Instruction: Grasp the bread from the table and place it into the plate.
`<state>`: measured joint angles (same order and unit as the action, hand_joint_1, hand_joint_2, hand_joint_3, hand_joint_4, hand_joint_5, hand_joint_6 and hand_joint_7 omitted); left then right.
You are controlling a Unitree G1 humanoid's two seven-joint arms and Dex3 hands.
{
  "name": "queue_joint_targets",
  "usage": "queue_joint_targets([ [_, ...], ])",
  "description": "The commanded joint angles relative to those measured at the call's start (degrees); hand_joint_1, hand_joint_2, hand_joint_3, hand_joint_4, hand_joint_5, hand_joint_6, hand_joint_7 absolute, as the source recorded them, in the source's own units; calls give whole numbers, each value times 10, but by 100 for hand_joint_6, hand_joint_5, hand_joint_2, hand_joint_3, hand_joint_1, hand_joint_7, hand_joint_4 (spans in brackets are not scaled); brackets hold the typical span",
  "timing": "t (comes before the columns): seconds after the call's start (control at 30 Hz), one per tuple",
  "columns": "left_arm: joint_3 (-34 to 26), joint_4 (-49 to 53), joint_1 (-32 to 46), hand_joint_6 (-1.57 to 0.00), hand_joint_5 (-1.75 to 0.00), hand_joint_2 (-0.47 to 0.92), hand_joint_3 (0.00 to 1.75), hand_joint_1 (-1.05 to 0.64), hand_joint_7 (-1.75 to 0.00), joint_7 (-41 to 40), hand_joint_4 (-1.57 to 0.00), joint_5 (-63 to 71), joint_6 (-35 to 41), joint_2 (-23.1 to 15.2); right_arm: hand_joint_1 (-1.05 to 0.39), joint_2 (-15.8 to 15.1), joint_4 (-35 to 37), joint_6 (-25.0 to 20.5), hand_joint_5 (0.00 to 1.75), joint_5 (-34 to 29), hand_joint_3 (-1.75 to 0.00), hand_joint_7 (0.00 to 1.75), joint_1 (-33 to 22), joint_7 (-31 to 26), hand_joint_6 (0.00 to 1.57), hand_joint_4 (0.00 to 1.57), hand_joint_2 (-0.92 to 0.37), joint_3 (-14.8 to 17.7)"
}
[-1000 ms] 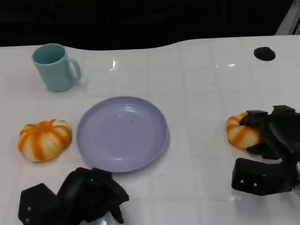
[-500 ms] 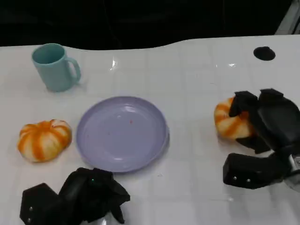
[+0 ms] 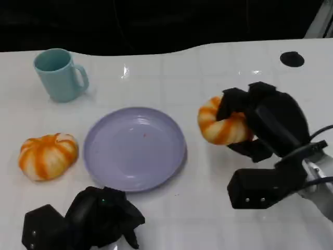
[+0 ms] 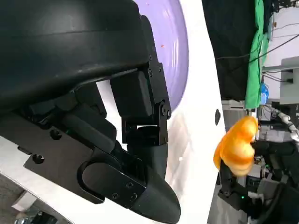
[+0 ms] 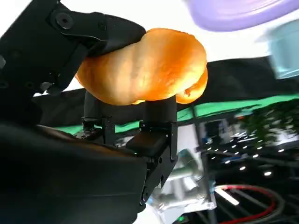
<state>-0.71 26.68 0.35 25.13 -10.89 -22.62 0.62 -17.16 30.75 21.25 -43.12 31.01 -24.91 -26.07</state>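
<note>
My right hand [image 3: 270,122] grips an orange, white-striped bread roll [image 3: 221,125] and holds it lifted above the table, just right of the lilac plate [image 3: 134,148]. In the right wrist view the bread [image 5: 149,67] sits between my black fingers [image 5: 70,37], with the plate's rim [image 5: 233,11] beyond it. From the left wrist view the same bread [image 4: 236,147] hangs in the air past the plate [image 4: 180,42]. My left hand [image 3: 99,216] rests near the table's front edge, below the plate, fingers curled in and holding nothing.
A second orange striped roll [image 3: 48,155] lies left of the plate. A teal mug [image 3: 57,74] stands at the back left. A small black disc [image 3: 290,59] sits at the back right. The table's far edge meets a dark backdrop.
My right hand has risen from the table with the bread and carried it left, toward the plate. The left hand has stayed where it was.
</note>
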Motion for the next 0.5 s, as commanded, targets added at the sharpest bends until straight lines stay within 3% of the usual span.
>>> queue_joint_targets([
  [0.03, 0, -5, 9, -156, -101, 80, 0, -105, -51, -1, -146, 0, 1, -4, -20, 20, -22, -3, 175, 18, -131, 148, 16, 56, 83, 97, -35, 0],
  [0.07, 0, -5, 10, -156, -101, 80, 0, -105, -51, 1, -146, -1, -1, -4, -20, 27, -22, -6, 175, 17, -129, 137, 20, 70, 88, 98, -35, -3],
  [0.23, 2, -13, 14, -157, -101, 81, 1, -105, -51, -4, -146, 4, 4, -5, -16, 54, -15, -13, 175, 0, -112, 138, 36, 95, 87, 94, -38, -22],
  [0.4, 2, -13, 14, -157, -101, 81, 1, -105, -52, -6, -147, 7, 3, -6, -15, 86, 7, -10, 175, 1, -102, 155, 51, 114, 80, 95, -44, -36],
  [0.47, 0, -13, 14, -157, -101, 81, 1, -105, -52, -3, -147, 3, 4, -6, -18, 99, 31, -3, 175, -3, -103, 135, 61, 108, 83, 96, -46, -45],
  [0.5, 0, -14, 14, -156, -101, 81, 1, -105, -52, -3, -147, 2, 5, -5, -21, 106, 44, 0, 175, -6, -96, 139, 66, 102, 81, 95, -48, -49],
])
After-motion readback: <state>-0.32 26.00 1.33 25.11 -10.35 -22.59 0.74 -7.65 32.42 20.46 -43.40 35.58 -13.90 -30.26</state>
